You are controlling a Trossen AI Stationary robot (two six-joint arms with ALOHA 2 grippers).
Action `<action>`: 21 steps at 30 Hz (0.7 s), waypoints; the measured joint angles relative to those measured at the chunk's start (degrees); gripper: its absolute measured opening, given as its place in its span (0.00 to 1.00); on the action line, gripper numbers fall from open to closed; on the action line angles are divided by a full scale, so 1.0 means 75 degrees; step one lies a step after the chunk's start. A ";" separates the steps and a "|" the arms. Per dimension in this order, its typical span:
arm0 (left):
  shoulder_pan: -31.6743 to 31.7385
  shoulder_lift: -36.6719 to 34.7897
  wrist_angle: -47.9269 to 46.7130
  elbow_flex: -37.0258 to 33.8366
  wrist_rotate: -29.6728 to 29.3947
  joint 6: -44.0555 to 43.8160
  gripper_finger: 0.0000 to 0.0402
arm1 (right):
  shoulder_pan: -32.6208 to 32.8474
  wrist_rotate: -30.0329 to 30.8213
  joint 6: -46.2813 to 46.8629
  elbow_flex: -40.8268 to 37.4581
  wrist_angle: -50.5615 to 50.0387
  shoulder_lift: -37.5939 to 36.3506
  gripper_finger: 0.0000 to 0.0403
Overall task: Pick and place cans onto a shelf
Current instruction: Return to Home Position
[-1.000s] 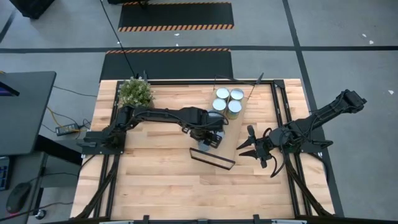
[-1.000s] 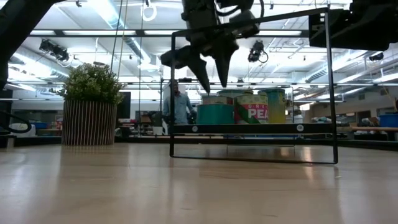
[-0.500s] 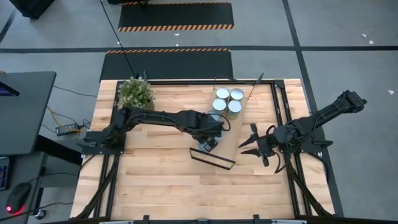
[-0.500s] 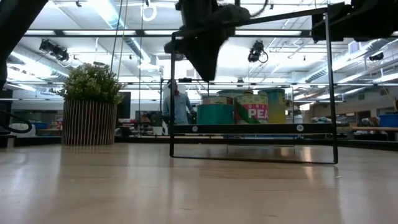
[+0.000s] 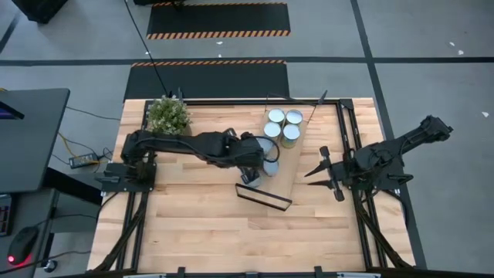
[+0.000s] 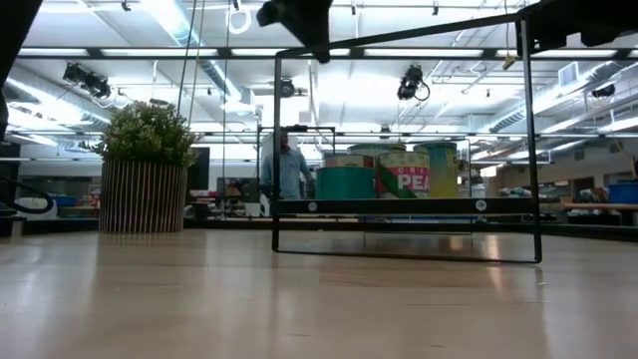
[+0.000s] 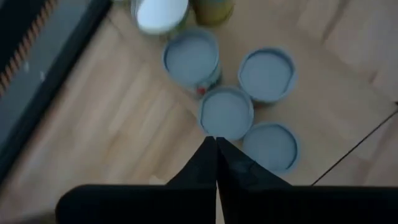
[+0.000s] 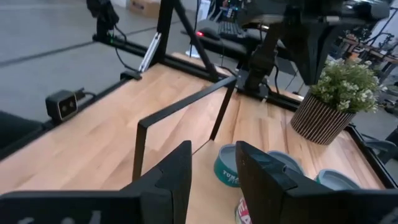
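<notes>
Four short round tins with pale silvery-blue lids point(image 7: 226, 112) stand bunched close together on the long light-wood shelf with thin black wire ends point(image 5: 284, 174), with four more tins just past them. The left claw point(image 7: 216, 142) hangs above this cluster, its dark fingers pressed together and holding nothing. The right claw point(image 8: 213, 155) hovers over the pale wooden desk point(image 5: 193, 224) just beside the shelf's right edge, its fingers apart and empty. A potted green plant point(image 5: 168, 114) stands at the desk's back-left corner.
</notes>
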 joint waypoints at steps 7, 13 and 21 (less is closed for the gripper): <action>0.0004 -0.0563 0.0387 -0.0006 0.0004 0.2119 0.00 | 0.0000 0.0293 0.0401 0.0000 -0.0303 -0.0653 0.33; 0.0023 -0.0943 0.0634 -0.0022 -0.0510 0.3264 0.00 | 0.0000 0.0406 0.0948 0.0000 -0.0837 -0.1449 0.33; 0.0063 -0.1717 0.1529 -0.1970 0.0258 0.4559 0.00 | 0.0000 0.0542 0.1355 -0.0006 -0.0693 -0.2469 0.33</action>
